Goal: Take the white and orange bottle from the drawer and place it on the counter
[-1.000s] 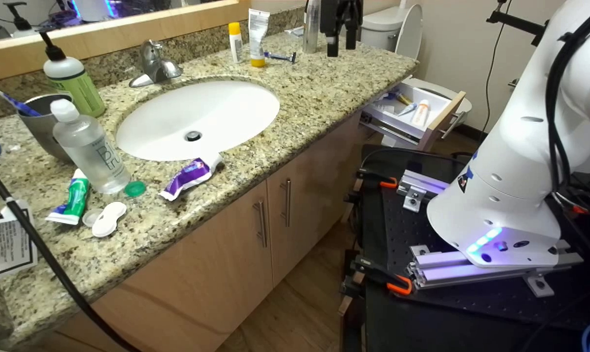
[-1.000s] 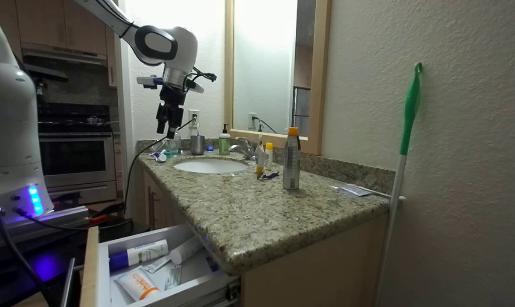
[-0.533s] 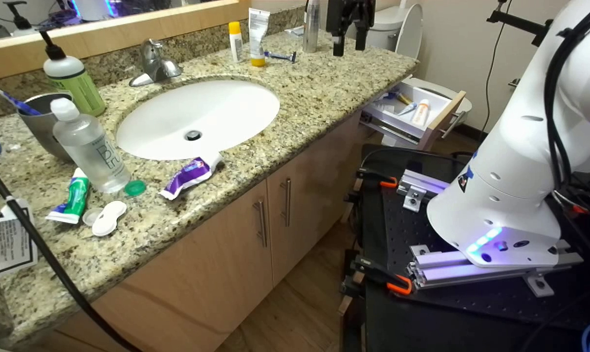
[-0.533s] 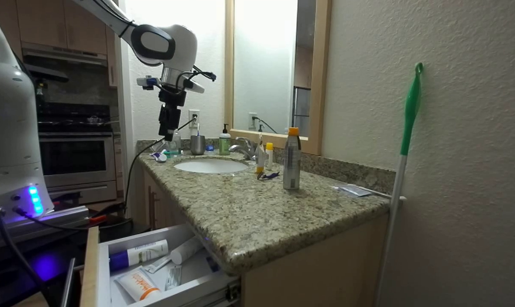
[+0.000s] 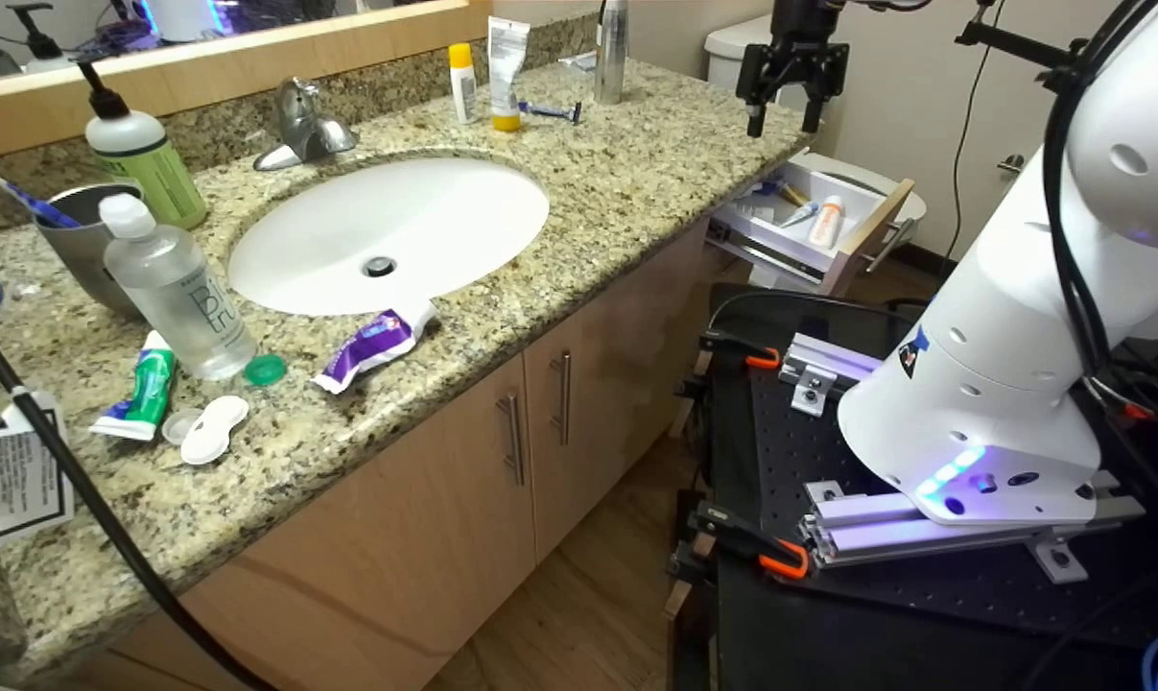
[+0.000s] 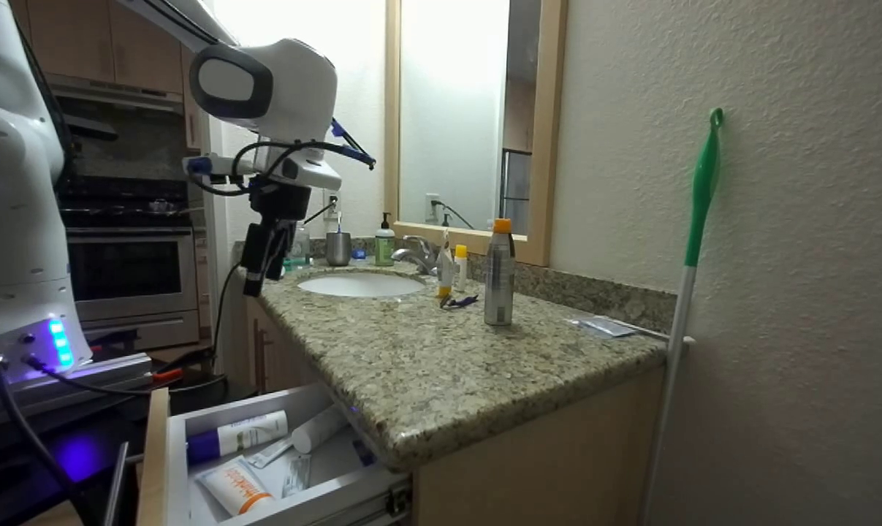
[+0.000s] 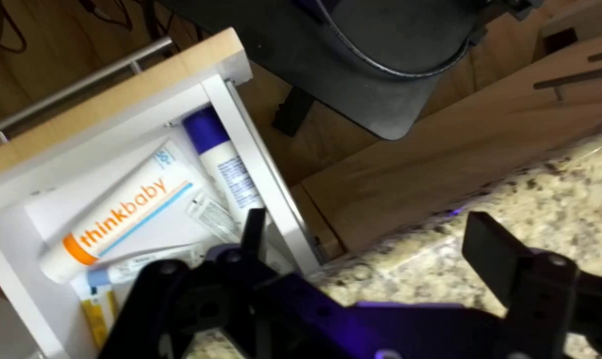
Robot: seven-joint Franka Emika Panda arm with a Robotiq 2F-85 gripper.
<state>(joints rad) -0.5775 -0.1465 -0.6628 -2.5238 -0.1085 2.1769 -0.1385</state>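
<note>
The white and orange bottle, a tube lettered "thinkbaby" (image 7: pixel 131 207), lies on its side in the open drawer (image 7: pixel 108 102) in the wrist view. It shows in both exterior views (image 5: pixel 827 223) (image 6: pixel 234 483). The drawer also shows in both exterior views (image 5: pixel 873 235) (image 6: pixel 154 456). The counter (image 5: pixel 626 182) with its white sink stands beside it, also seen in an exterior view (image 6: pixel 426 372). My gripper (image 7: pixel 368 219) is open with nothing between its fingers. It hangs above the counter's edge near the drawer (image 5: pixel 784 123) (image 6: pixel 263 283), apart from the tube.
The drawer also holds a blue-capped white bottle (image 7: pixel 228 167) and small tubes. A silver can (image 6: pixel 499 277), a razor (image 5: pixel 550 112), a white tube (image 5: pixel 507 72) and a yellow-capped bottle (image 5: pixel 462 86) are on the counter. A black platform (image 7: pixel 360 65) lies beside the drawer.
My gripper has moved over the counter toward the drawer side and come lower, tilting a little. The tube, the drawer and the counter items have not moved.
</note>
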